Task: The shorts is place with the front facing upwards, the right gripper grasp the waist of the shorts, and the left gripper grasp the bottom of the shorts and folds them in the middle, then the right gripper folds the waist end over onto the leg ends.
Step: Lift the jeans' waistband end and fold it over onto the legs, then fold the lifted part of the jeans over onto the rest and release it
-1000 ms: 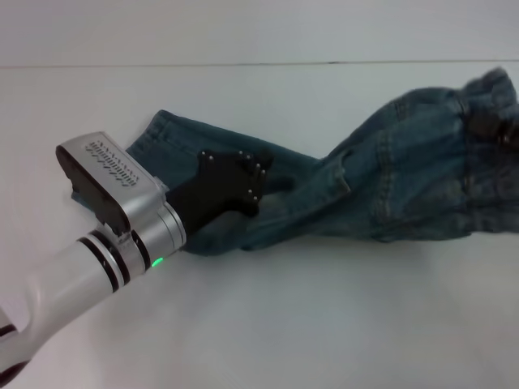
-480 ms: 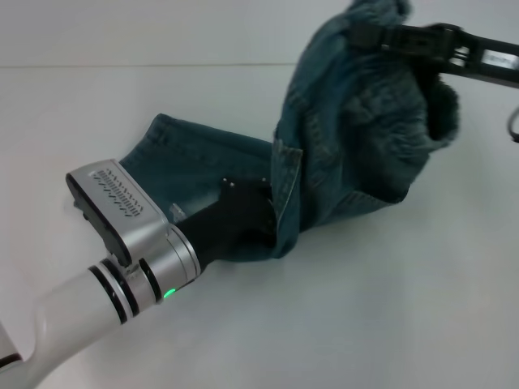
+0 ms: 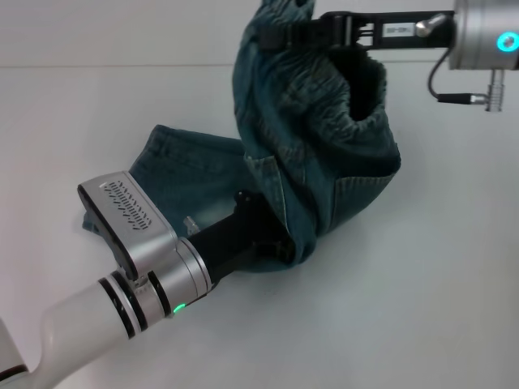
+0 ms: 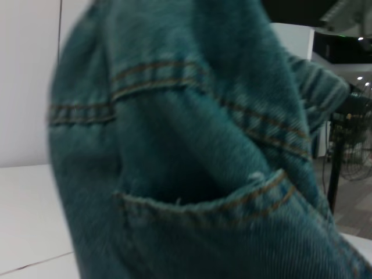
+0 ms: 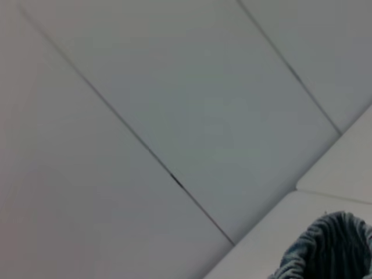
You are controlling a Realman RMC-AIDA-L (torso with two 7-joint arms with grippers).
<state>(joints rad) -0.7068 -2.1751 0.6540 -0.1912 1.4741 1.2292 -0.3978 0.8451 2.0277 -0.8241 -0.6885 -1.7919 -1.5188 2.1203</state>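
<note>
The waist [image 3: 280,32] is held pinched up high by the right gripper [image 3: 284,34], leg ends [image 3: 174,174] lying toward 8 o'clock, pinned near the left gripper [image 3: 272,239], whose jaws can't be told.

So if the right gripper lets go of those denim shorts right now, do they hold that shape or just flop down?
Probably flop. The shorts hang limp and bunched from the right gripper, showing no stiffness. The denim looks thick, so the raised waist would likely drop heavily rather than drift. The left gripper sits on the lower part, so that end should stay put.
</note>
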